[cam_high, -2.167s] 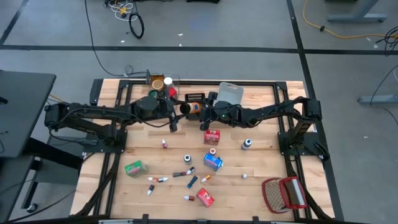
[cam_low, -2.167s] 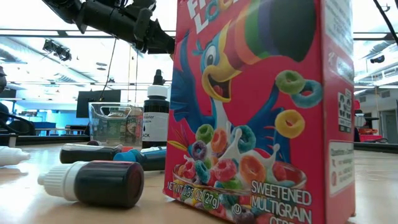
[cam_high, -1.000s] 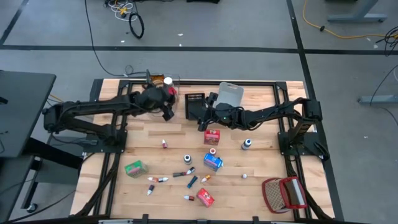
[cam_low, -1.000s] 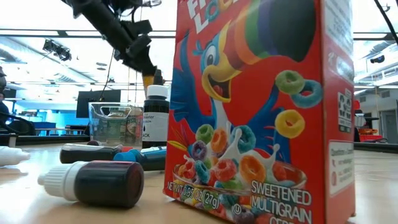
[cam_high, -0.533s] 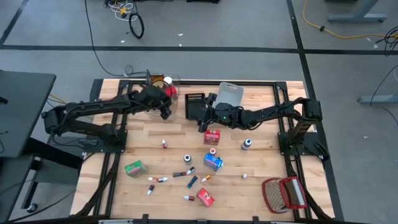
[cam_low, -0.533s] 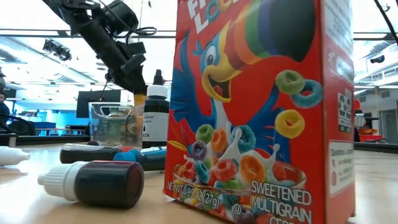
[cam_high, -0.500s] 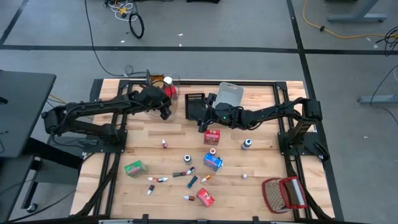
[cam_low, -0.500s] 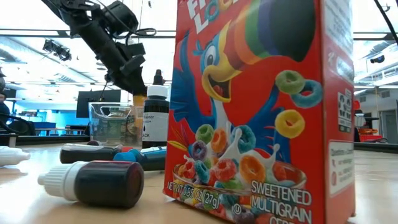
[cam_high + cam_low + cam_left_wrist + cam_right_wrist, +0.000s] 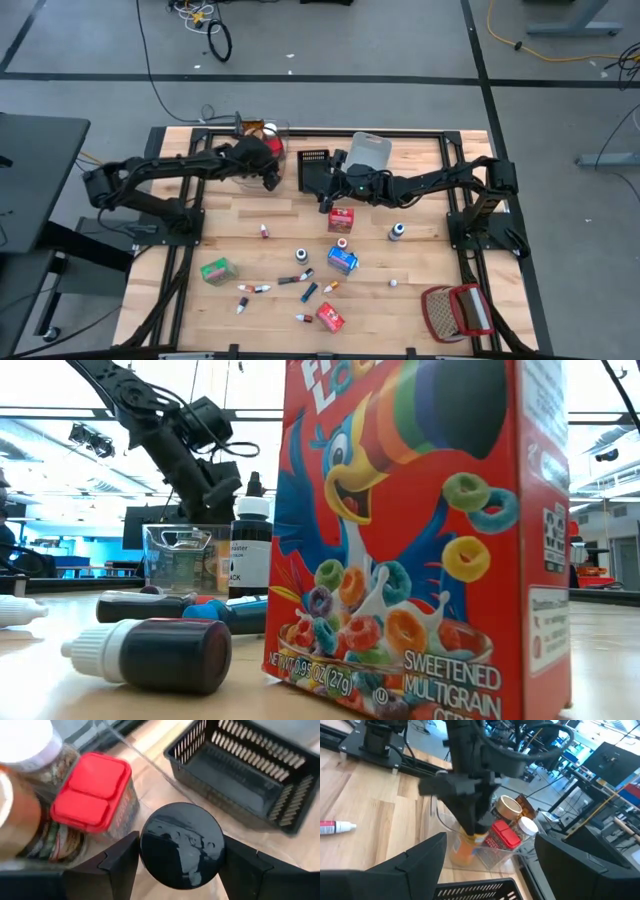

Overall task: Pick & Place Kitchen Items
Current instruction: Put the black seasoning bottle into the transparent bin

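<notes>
Wooden table (image 9: 420, 250) — upright black-capped jar (image 9: 181, 844) clamped in left jaws, right jaws apart

A black-capped orange bottle (image 9: 181, 851) is held upright in the left hand (image 9: 182, 865), beside a red-lidded spice jar (image 9: 95, 795). A red cereal box (image 9: 341, 219), a blue box (image 9: 342, 260), a green box (image 9: 215, 270) and small tubes (image 9: 254, 288) are scattered across the tabletop (image 9: 420, 260)

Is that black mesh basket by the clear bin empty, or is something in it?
Empty: the left wrist view shows the black basket's bare floor.
</notes>
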Robot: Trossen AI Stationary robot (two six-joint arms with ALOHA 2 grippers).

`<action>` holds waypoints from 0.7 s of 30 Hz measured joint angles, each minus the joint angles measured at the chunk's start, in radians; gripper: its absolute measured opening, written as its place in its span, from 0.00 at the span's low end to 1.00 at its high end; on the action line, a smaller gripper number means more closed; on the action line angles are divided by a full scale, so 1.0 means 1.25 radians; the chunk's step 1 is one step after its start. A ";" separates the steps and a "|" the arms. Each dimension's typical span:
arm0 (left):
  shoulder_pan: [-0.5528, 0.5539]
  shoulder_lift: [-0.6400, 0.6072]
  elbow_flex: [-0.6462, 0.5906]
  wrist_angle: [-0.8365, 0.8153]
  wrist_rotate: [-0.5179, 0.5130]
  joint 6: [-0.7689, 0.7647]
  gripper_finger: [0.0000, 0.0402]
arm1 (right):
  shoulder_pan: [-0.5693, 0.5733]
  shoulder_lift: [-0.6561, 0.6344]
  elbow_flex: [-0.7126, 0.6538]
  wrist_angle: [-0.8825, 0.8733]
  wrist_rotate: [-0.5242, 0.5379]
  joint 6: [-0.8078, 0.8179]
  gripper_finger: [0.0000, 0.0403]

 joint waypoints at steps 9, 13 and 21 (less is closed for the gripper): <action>0.025 0.012 0.008 0.001 -0.025 0.037 0.62 | 0.000 0.000 0.000 0.000 0.000 0.000 0.78; 0.025 0.001 0.015 -0.007 -0.058 0.099 0.64 | 0.000 0.000 0.000 -0.001 0.000 0.000 0.78; 0.037 -0.001 0.016 -0.044 -0.095 0.141 0.73 | 0.000 0.000 0.000 -0.009 -0.038 0.000 0.78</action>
